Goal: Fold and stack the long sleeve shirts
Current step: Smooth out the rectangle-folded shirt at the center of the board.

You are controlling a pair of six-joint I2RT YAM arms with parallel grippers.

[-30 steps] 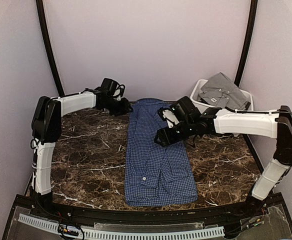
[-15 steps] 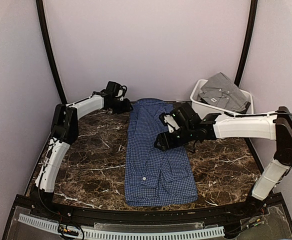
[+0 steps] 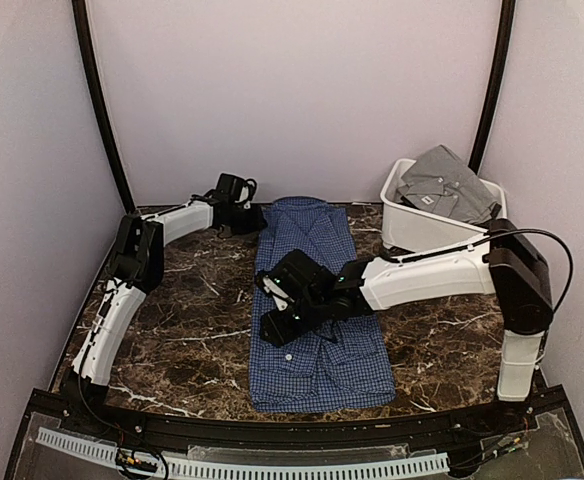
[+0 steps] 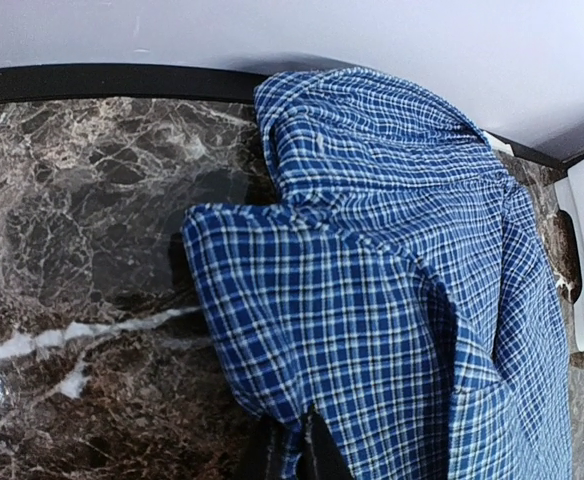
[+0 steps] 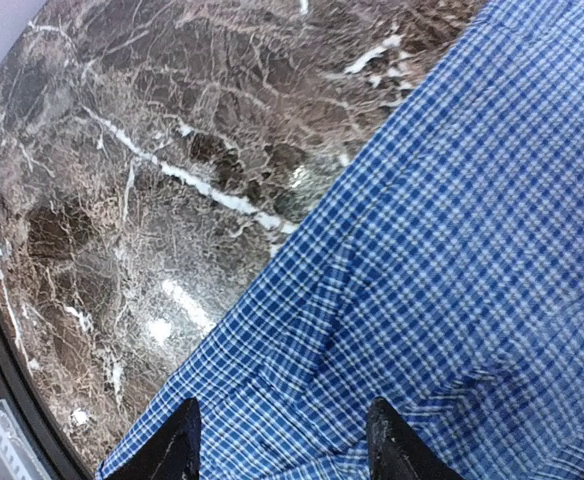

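- We see the blue shirt (image 3: 322, 370) flat on the table (image 3: 192, 320), and the grey shirt (image 3: 442, 180) in the far-right bin (image 3: 412, 232).
- The left gripper (image 4: 292, 442) pinches the blue shirt's far-left corner, its jaws nearly together.
- The right gripper (image 5: 287, 430) is over the blue shirt's left edge, its jaws apart and empty.

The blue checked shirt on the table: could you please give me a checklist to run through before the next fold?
1. Left gripper closed on the far left edge of the blue checked shirt: ok, cloth sits between its nearly closed fingers.
2. Right gripper gripping the shirt's left edge: not ok, its jaws stand open above the cloth.
3. Shirt folded to a narrow strip on the table, no sleeve hanging out: ok.
4. Grey shirt out of the way: ok, it lies in the white bin.
5. Left grip catches every layer: cannot tell.
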